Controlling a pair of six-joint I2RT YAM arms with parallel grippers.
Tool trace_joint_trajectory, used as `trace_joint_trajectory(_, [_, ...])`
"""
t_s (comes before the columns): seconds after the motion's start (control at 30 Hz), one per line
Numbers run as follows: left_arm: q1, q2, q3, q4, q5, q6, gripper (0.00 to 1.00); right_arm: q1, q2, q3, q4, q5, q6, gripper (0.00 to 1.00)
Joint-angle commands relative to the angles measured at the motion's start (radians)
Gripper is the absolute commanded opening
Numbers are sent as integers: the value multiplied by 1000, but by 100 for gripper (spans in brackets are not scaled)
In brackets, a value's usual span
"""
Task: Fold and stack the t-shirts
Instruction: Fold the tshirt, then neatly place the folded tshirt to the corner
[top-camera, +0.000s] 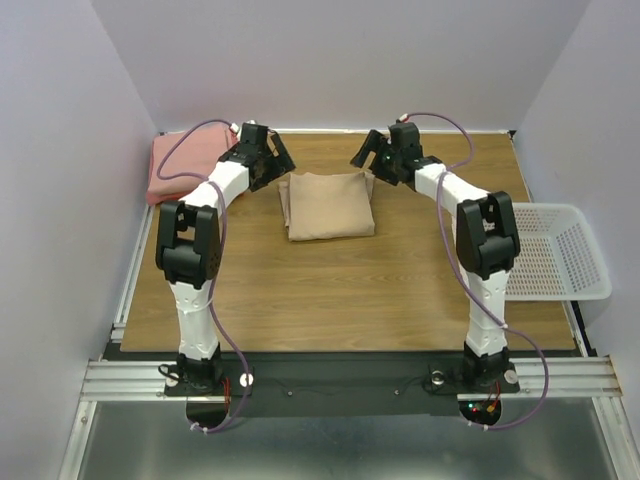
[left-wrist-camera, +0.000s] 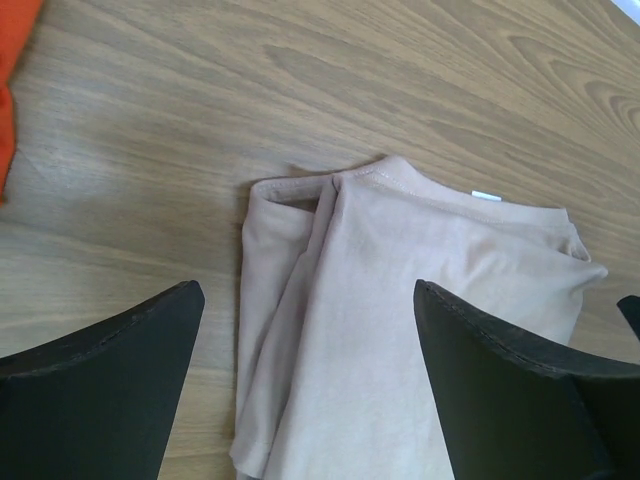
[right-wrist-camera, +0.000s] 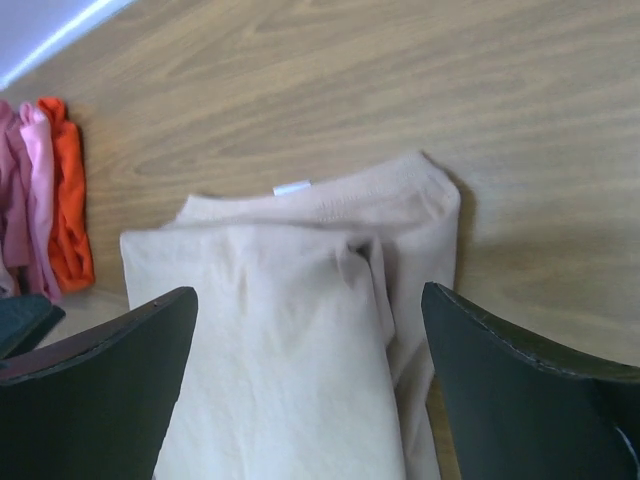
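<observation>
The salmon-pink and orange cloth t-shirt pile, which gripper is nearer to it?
Left. The left gripper hovers just beside the salmon-pink and orange t-shirt pile; the right gripper is across the folded tan cloth t-shirt.

— What did the arms look like?
— The left arm (top-camera: 197, 285) and right arm (top-camera: 487, 290) matched: white tubular links with bulky black joint housings.
— Any cables?
— A thin purple cable (top-camera: 205, 123) looped along each arm, from base to wrist.
— And the ends?
— The left gripper (left-wrist-camera: 307, 287) and right gripper (right-wrist-camera: 309, 290) were matte black. Each had two broad, wedge-shaped fingers (left-wrist-camera: 110, 370) that tapered to blunt tips. Small red and green lights (top-camera: 480, 407) glowed at the right arm's black base.
</observation>
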Motion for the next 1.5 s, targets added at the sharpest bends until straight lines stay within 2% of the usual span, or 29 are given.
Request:
trace_joint_trajectory(0.0, [-3,-127,-71,45,21,64,98,0,-145,-92,45,-77,-44,100])
trace_joint_trajectory(0.1, [-3,-167,-206,111,78,94,98,0,-258,-201,45,-99,-71,100])
trace_joint_trajectory(0.13, [-3,-170,-246,122,98,99,98,0,-289,-282,47,-119,-78,100])
trace_joint_trajectory(0.23, [-14,-155,-283,151,129,117,98,5,-423,-452,53,-163,-84,100])
trace_joint_trajectory(0.5, [-36,-41,-254,189,144,147,98,17,-791,-805,68,-168,-73,100])
trace_joint_trajectory(0.63, [-60,17,-204,169,132,159,98,17,-900,-896,67,-163,-53,100])
trace_joint_trajectory(0.7, [-75,52,-178,125,68,159,96,17,-944,-924,65,-165,-42,100])
trace_joint_trajectory(0.8, [-102,78,-141,91,17,177,78,17,-995,-980,59,-182,-32,100])
trace_joint_trajectory(0.87, [-112,86,-135,83,11,188,72,17,-1016,-1002,58,-182,-29,100])
trace_joint_trajectory(0.9, [-124,95,-132,67,-17,188,65,17,-1036,-1016,52,-179,-32,100])
trace_joint_trajectory(0.97, [-138,106,-109,40,-100,194,60,17,-1052,-1043,30,-156,-36,100])
trace_joint_trajectory(1.0, [-152,115,-95,15,-116,199,52,15,-1064,-1057,6,-151,-53,100])
trace_joint_trajectory(1.07, [-166,124,-86,-6,-165,200,44,17,-1076,-1071,-17,-142,-65,100])
trace_joint_trajectory(1.1, [-171,128,-78,-10,-176,202,28,17,-1084,-1080,-28,-133,-73,100])
trace_joint_trajectory(1.13, [-177,131,-70,-18,-186,203,19,17,-1092,-1088,-31,-111,-78,100])
trace_joint_trajectory(1.17, [-178,140,-47,-35,-196,206,0,17,-1095,-1099,-37,-99,-79,100])
trace_joint_trajectory(1.33, [-183,115,10,-64,-296,268,0,17,-1099,-1112,-48,-54,-97,100])
trace_joint_trajectory(1.47, [-183,69,51,-56,-483,370,0,17,-1090,-1117,-51,-56,-114,100])
